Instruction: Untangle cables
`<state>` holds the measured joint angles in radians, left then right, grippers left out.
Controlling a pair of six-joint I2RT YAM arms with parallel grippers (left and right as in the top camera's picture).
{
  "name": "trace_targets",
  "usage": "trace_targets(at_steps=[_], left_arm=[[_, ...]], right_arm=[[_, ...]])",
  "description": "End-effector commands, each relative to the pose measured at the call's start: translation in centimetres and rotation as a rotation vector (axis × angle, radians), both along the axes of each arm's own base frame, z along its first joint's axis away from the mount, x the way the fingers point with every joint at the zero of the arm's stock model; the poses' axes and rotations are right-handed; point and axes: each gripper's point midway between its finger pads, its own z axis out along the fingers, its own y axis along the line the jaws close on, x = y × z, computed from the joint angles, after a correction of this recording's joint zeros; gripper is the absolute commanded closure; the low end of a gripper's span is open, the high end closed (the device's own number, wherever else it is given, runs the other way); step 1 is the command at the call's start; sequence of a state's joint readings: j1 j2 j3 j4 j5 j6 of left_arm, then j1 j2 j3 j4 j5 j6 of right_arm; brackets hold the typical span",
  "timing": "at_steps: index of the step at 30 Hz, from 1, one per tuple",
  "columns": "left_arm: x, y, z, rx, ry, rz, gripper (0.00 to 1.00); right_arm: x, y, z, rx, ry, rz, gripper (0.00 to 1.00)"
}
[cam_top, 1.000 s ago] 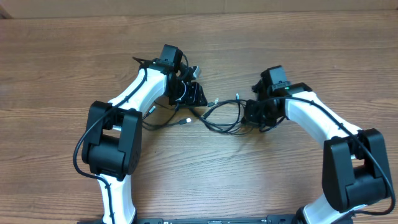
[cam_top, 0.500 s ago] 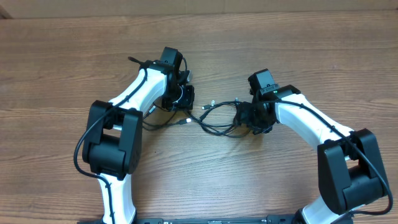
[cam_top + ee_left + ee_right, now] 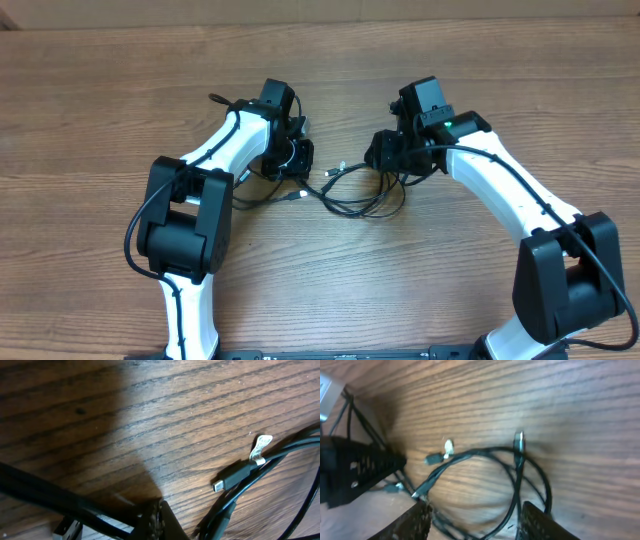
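Observation:
The cables (image 3: 352, 196) lie as a loose tangle of thin black loops on the wooden table between my two grippers. My left gripper (image 3: 297, 158) is at the tangle's left end. In the left wrist view its jaws (image 3: 159, 521) are pressed shut on a black cable strand (image 3: 60, 497) that runs off to the left. A small plug (image 3: 231, 478) lies on the wood just right of them. My right gripper (image 3: 382, 152) hovers open above the tangle's right side. The cable loop (image 3: 519, 477) shows on the table between its spread fingers (image 3: 412, 522), untouched.
A small white tag (image 3: 260, 449) is wrapped around one cable near the plug. The arms' own thicker black wires run along both white arms (image 3: 215, 150). Bare wood table (image 3: 320, 60) stretches behind and in front of the tangle.
My right gripper has opened, let go of the cables and moved back from the tangle. My left gripper has closed on a strand and shifted slightly to the left.

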<state>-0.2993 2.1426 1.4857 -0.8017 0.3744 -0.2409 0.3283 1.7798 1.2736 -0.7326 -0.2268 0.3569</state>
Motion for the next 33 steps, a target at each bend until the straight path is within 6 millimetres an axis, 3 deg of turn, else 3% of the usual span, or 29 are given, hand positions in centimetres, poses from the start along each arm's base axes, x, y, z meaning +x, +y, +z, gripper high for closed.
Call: trace_targets(at_steps=[1,8,12,16,23,28,33], left_arm=[[-0.3,-0.1,-1.0,-0.014,0.032,0.009,0.96],[-0.8,-2.1,0.0,-0.14,0.043,-0.048,0.96],[-0.8,-2.1,0.1,-0.147,0.042,-0.05,0.96],[-1.1,-3.4,1.0,-0.241,0.026,-0.12,0.96],[-1.2,-3.5,1.0,-0.245,0.028,-0.122,0.96],[-1.3,-3.0,0.7,-0.212,0.034,-0.119,0.96],[-1.3,-1.7,-0.1,-0.123,0.045,-0.078,0.95]], right_arm=[[-0.2,-1.0,-2.4,-0.054,0.015,-0.002,0.45],[-0.8,-1.2,-4.1,-0.055,0.018,-0.002,0.52],[-1.3,-1.3,-5.0,-0.057,0.022,-0.002,0.54],[-1.8,-1.7,-6.0,-0.071,0.028,-0.006,0.63],[-1.8,-3.6,-7.1,-0.166,0.009,-0.047,0.8],[-2.0,-4.6,-7.6,-0.213,0.013,-0.089,0.79],[-1.9,-4.6,-7.6,-0.212,0.011,-0.089,0.56]])
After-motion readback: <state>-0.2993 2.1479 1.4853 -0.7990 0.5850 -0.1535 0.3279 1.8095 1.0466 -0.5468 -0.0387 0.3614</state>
